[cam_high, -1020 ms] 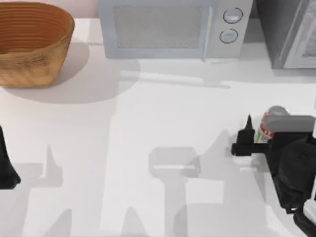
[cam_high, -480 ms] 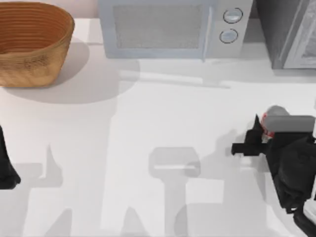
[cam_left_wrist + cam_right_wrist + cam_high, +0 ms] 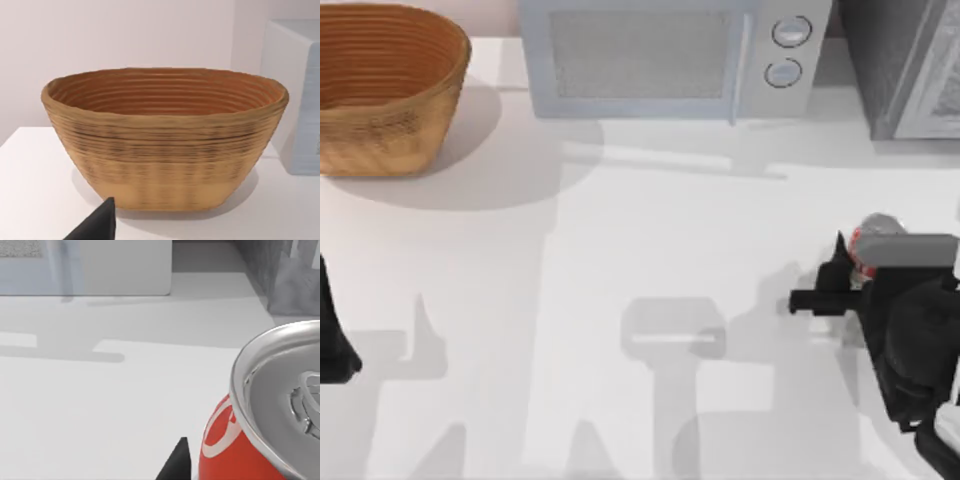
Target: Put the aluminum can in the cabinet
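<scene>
Your right gripper closes in over the can

Your right gripper [image 3: 848, 268] has stayed in place, its finger closing in sideways on the aluminum can [image 3: 872, 236] since a second ago; the can's red side and green base band have nearly vanished beneath it.

The aluminum can [image 3: 280, 415] has a glossy brushed-metal top and a smooth, shiny red painted wall. The basket [image 3: 165, 142] looks like coiled wicker, ribbed and matt. The table [image 3: 650, 250] is smooth matt white, and the cabinet [image 3: 880, 60] perhaps speckled stone
</scene>
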